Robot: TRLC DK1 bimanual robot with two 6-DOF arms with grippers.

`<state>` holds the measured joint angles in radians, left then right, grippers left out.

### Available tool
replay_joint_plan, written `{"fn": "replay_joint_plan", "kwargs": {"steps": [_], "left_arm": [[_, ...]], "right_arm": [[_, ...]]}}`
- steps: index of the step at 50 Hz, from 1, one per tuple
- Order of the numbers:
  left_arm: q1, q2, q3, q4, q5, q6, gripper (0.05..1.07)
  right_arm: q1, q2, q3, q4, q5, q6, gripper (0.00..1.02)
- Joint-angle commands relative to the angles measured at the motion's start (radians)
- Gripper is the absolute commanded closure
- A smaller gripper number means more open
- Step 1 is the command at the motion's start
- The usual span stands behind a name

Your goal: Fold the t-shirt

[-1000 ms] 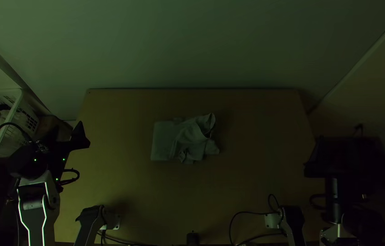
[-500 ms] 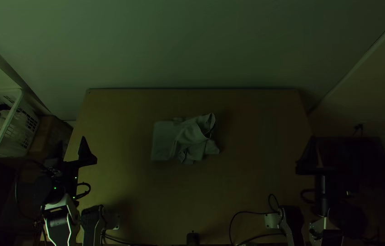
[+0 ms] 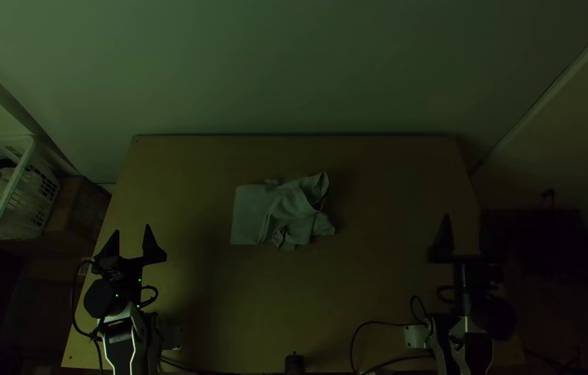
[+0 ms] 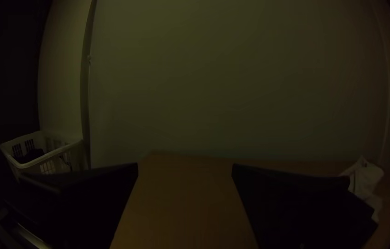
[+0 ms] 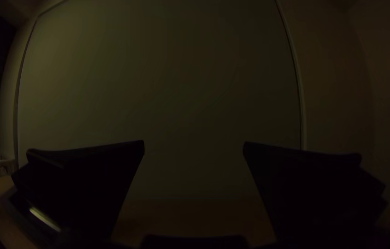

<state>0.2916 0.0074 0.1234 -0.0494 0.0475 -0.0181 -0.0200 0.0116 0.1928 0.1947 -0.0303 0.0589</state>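
Note:
The pale t-shirt [image 3: 281,212] lies mid-table in the top view, its left part a flat folded rectangle, its right part bunched with a loop-like opening at the upper right. My left gripper [image 3: 133,236] is open and empty over the table's left side, well left of the cloth. At the table's right side my right gripper [image 3: 466,226] stands open, far from the cloth. In the left wrist view the left gripper [image 4: 185,169] has its fingers wide apart, with the t-shirt [image 4: 365,177] beyond one of them. The right gripper [image 5: 194,146] is parted in its wrist view.
A white basket [image 3: 21,191] holding dark and light cloths stands off the table's left edge, with a brown box [image 3: 75,208] beside it. Cables and a small black object [image 3: 295,363] lie along the near edge of the wooden table [image 3: 370,292]. A wall rises behind.
The left gripper has come from beyond the table's left edge rightward and nearer the bases. My right gripper has moved leftward over the table's right side. The t-shirt has not moved.

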Motion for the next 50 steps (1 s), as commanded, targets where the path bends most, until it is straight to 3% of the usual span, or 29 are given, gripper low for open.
{"fn": "replay_joint_plan", "kwargs": {"steps": [1, 12, 18, 24, 33, 50], "left_arm": [[-0.006, -0.009, -0.056, 0.074, 0.0, -0.008, 0.09], [-0.032, -0.009, -0.122, 0.052, 0.009, 0.017, 0.09], [-0.028, -0.009, -0.12, 0.049, 0.005, 0.021, 0.09], [-0.016, -0.007, -0.12, 0.045, 0.0, 0.043, 0.09], [-0.016, -0.007, -0.12, 0.045, -0.001, 0.041, 0.09], [-0.016, -0.007, -0.12, 0.045, -0.001, 0.041, 0.09]], "right_arm": [[0.011, -0.018, -0.058, 0.026, 0.015, 0.027, 0.04], [0.003, -0.018, -0.17, 0.015, 0.017, 0.071, 0.04], [0.006, -0.018, -0.19, -0.052, 0.017, 0.113, 0.04], [0.009, -0.016, -0.187, -0.196, 0.018, 0.116, 0.04], [-0.003, -0.016, -0.185, -0.202, 0.026, 0.065, 0.04], [0.0, -0.016, -0.185, -0.202, 0.026, 0.065, 0.04]]}}
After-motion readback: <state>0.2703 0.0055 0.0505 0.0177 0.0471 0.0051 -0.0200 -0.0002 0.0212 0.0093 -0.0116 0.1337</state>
